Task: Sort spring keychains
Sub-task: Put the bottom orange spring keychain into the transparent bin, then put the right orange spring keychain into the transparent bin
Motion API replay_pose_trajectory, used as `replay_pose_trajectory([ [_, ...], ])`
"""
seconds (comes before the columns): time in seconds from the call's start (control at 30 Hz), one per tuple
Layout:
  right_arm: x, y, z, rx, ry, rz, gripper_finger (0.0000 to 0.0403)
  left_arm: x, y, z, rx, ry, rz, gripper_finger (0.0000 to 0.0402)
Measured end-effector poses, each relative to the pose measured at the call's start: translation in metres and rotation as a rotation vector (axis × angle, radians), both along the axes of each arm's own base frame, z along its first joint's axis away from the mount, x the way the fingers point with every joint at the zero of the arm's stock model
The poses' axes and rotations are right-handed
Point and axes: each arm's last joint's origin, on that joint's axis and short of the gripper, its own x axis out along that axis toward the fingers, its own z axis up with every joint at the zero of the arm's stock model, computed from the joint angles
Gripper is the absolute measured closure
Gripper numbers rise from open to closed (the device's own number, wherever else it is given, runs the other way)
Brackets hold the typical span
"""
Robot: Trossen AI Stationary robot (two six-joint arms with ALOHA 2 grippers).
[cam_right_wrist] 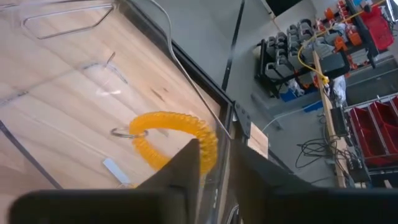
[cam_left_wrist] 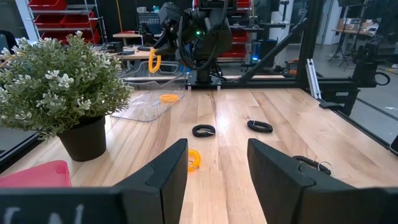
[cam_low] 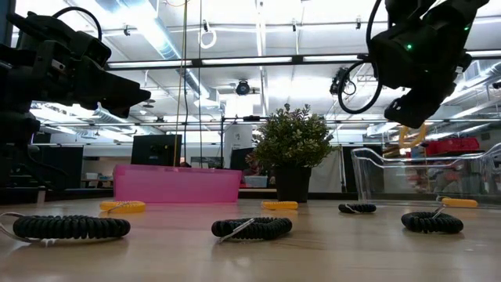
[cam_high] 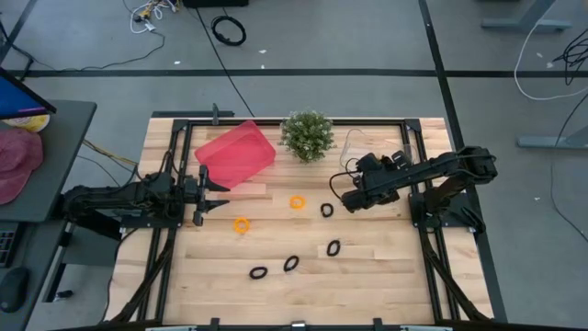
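My right gripper (cam_right_wrist: 214, 155) is opening on an orange spring keychain (cam_right_wrist: 168, 121) and hangs above the clear tray (cam_right_wrist: 56, 68) right of the green plant (cam_high: 307, 135). Another orange keychain (cam_left_wrist: 168, 97) lies in that tray. Two orange keychains (cam_high: 297, 202) (cam_high: 241, 224) and several black ones (cam_high: 326, 210) (cam_high: 333, 247) (cam_high: 291, 263) lie flat on the wood. My left gripper (cam_left_wrist: 217, 171) is open and level above the table's left side, beside the pink tray (cam_high: 236, 154), touching nothing. My right gripper is parting its two fingers on the orange keychain's coil (cam_right_wrist: 208, 146), on the side of the loop away from its metal ring (cam_right_wrist: 121, 132). The loop is lifted clear and hangs below the fingers (cam_left_wrist: 153, 60) over the clear tray.
The plant in its dark pot stands at the far edge between the pink tray and the clear tray. A black frame (cam_high: 404, 138) runs round the tabletop. Bare wood lies along the near edge and at the near left.
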Motion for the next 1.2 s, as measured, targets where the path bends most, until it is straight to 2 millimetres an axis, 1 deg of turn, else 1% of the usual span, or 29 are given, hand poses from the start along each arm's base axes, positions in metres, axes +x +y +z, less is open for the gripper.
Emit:
replay_pose_trajectory([
  [0.23, 0.0, 0.0, 0.0, 0.0, -0.003, -0.001, 0.0206, 0.0, 0.0, 0.0, 0.0, 0.0, 0.0, 0.023],
  [0.33, 0.002, 0.001, -0.002, 0.033, -0.026, -0.017, 0.018, 0.0, 0.0, 0.0, 0.0, 0.0, 0.0, 0.023],
  [0.43, 0.001, -0.001, -0.002, 0.03, -0.041, -0.039, 0.0165, 0.0, 0.0, 0.0, 0.0, 0.0, 0.0, 0.023],
  [0.53, -0.001, -0.005, 0.0, -0.03, -0.112, -0.098, 0.0163, 0.0, 0.0, 0.0, 0.0, 0.0, 0.0, 0.023],
  [0.6, 0.001, -0.008, -0.001, -0.032, -0.128, -0.103, 0.0165, 0.0, 0.0, 0.0, 0.0, 0.0, 0.0, 0.023],
  [0.63, 0.003, -0.008, -0.002, -0.009, -0.114, -0.082, 0.0167, 0.0, 0.0, 0.0, 0.0, 0.0, 0.0, 0.023],
  [0.7, 0.009, -0.008, -0.007, 0.095, -0.054, -0.027, 0.0171, 0.0, 0.0, 0.0, 0.0, 0.0, 0.0, 0.023],
  [0.73, 0.01, -0.008, -0.007, 0.113, -0.034, -0.014, 0.0173, 0.0, 0.0, 0.0, 0.0, -0.001, 0.0, 0.023],
  [0.77, 0.009, -0.009, -0.006, 0.085, -0.044, -0.025, 0.0177, 0.0, 0.0, 0.0, 0.0, 0.0, 0.0, 0.023],
  [0.83, 0.005, -0.013, -0.003, -0.013, -0.119, -0.078, 0.0186, 0.0, 0.0, 0.0, 0.0, 0.0, 0.0, 0.023],
  [0.87, 0.006, -0.014, -0.003, -0.029, -0.137, -0.08, 0.0191, 0.0, 0.0, 0.0, 0.0, 0.0, 0.0, 0.023],
  [1.0, 0.01, -0.011, -0.007, 0.094, -0.043, -0.015, 0.0205, 0.0, 0.0, 0.0, 0.0, 0.0, 0.0, 0.023],
  [1.2, 0.015, -0.009, -0.009, 0.109, -0.043, 0.031, 0.022, 0.0, 0.0, 0.0, 0.0, 0.0, 0.0, 0.023],
])
